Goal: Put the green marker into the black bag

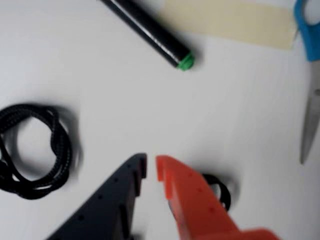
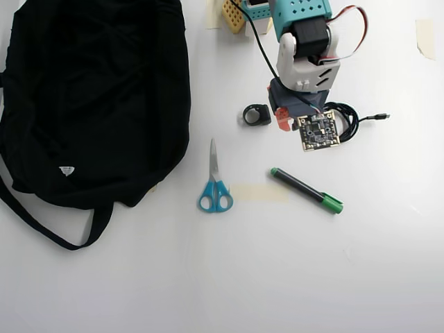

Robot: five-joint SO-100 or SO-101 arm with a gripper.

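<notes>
The green marker (image 2: 305,188) lies on the white table right of centre in the overhead view, its dark barrel slanting down to a green cap at the right. The wrist view catches only its barrel and small green end (image 1: 185,61) at the top. My gripper (image 1: 151,167) hovers short of that end, its dark and orange fingers almost together with nothing between them. Seen from overhead, the gripper (image 2: 286,122) hangs above the table just behind the marker. The black bag (image 2: 97,90) fills the left side, far from the gripper.
Blue-handled scissors (image 2: 215,184) lie between bag and marker, beside a strip of beige tape (image 2: 260,192). A coiled black cable (image 1: 35,150) sits left of the fingers in the wrist view. A small black ring-shaped part (image 2: 257,114) rests near the arm.
</notes>
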